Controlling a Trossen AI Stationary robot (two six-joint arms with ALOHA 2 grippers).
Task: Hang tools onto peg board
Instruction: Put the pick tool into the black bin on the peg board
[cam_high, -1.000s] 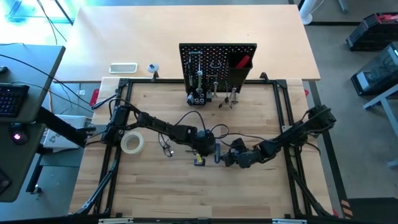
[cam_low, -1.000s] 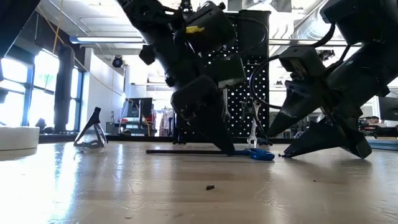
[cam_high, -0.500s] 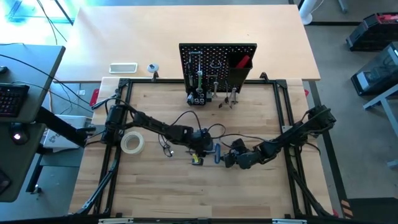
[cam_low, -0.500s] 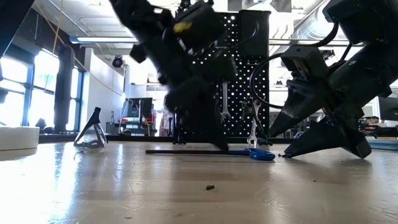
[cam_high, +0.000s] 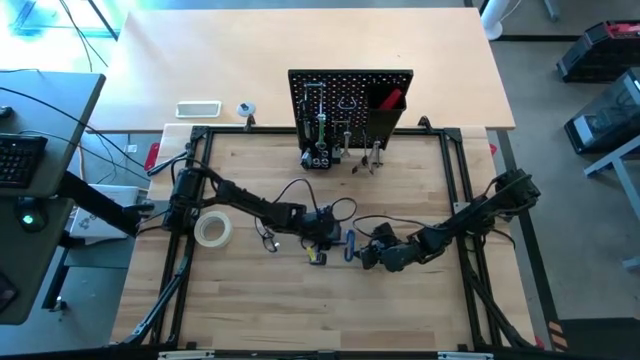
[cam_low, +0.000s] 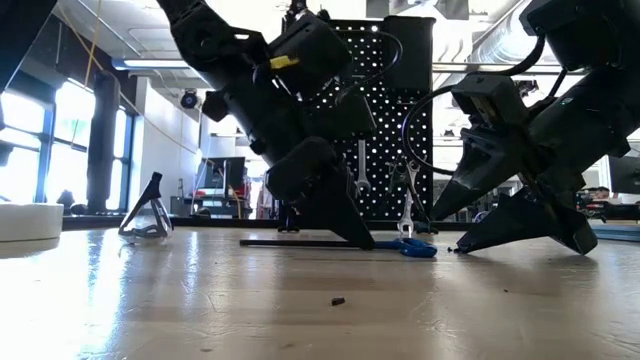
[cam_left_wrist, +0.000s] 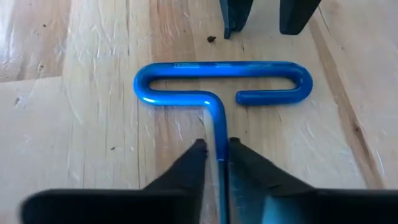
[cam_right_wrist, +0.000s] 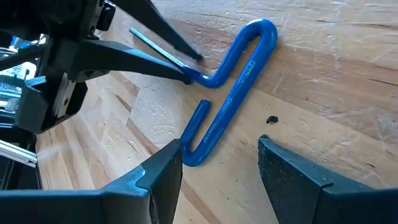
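- Two arms meet near the middle of the wooden table (cam_high: 300, 310), with loose tools lying from left to right across it.
- Farthest left lies the pale tape roll (cam_high: 212, 230), flat on the wood; just beside it to the right are the clear glasses (cam_high: 268, 240).
- Next comes the left gripper (cam_left_wrist: 214, 152), low at the table, its jaws narrowed onto the thin shaft of the blue-handled hex key (cam_left_wrist: 224, 81), one finger on each side of it.
- That key lies flat on the table, its looped blue handle pointing toward the right gripper (cam_right_wrist: 221, 155).
- On the right, the right gripper rests low just beside the handle loop, jaws wide and holding nothing.
- At the table's far edge stands the peg board (cam_high: 350, 100), upright, with wrenches (cam_low: 362, 165) hanging on its face.
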